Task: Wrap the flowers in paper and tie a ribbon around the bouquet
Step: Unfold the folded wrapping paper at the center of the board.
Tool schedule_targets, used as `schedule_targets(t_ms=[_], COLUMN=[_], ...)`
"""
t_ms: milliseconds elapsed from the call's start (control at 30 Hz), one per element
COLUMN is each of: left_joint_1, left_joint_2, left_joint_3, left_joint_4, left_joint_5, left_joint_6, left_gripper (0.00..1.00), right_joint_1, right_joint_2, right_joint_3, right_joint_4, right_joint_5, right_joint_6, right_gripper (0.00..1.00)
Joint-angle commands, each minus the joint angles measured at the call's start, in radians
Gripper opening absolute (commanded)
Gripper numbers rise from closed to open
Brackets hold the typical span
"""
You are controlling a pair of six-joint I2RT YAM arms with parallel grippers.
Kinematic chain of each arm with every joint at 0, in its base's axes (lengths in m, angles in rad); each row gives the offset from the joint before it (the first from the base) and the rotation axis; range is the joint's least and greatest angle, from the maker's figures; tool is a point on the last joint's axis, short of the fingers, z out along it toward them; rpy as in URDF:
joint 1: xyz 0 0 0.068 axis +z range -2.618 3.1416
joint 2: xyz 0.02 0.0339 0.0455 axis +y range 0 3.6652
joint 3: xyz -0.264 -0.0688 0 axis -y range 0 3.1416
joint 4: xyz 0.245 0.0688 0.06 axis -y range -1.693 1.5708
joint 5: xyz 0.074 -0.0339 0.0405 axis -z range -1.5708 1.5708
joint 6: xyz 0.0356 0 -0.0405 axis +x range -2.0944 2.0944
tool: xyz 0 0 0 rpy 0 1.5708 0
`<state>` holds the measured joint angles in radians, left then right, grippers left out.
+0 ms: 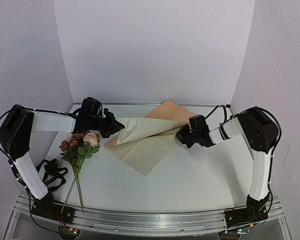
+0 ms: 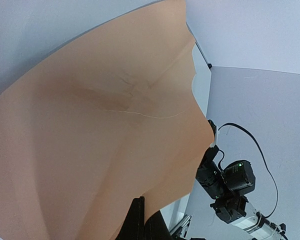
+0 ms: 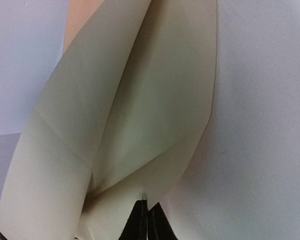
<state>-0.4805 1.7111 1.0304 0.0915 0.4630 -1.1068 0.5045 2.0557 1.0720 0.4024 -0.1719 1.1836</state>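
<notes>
Edges of the paper (image 2: 90, 150) lost beyond the left wrist view, right tool (image 3: 146, 212) cropped at its own view's bottom

You could read no text, label, brand or number in any view; the paper (image 1: 145, 145) was blank.

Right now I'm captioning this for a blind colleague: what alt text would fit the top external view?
The paper is held between the left gripper, shut on one corner, and the right gripper, shut on the opposite edge, partly raised off the table. The flowers lie to its left, stems toward the near edge.
</notes>
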Motion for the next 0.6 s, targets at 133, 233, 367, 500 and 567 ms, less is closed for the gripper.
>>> schedule_targets(t_ms=[133,233,367,500,567], left_joint_1=[0.01,0.025,0.068,0.109,0.115], left_joint_2=[-0.07,-0.092,-0.113,-0.108,-0.109], left_joint_3=[0.052,0.047,0.059,0.055,0.045], left_joint_4=[-0.008,-0.014,-0.085,-0.169,-0.203], left_joint_5=[0.017,0.004,-0.046,-0.083,-0.124], left_joint_6=[-0.025,-0.025,0.036,0.112,0.154], left_gripper=[0.0,0.0,0.0,0.0,0.0], right_joint_1=[-0.017,-0.031,-0.062,-0.097,-0.104], right_joint_2=[-0.007,-0.072,-0.194,-0.33,-0.386], right_joint_3=[0.055,0.034,0.014,-0.039,-0.057], right_joint_4=[-0.011,-0.134,-0.384,-0.632,-0.727], right_joint_5=[0.02,0.045,0.095,0.154,0.19], right_joint_6=[0.019,-0.021,-0.116,-0.227,-0.267], right_gripper=[0.0,0.0,0.0,0.0,0.0])
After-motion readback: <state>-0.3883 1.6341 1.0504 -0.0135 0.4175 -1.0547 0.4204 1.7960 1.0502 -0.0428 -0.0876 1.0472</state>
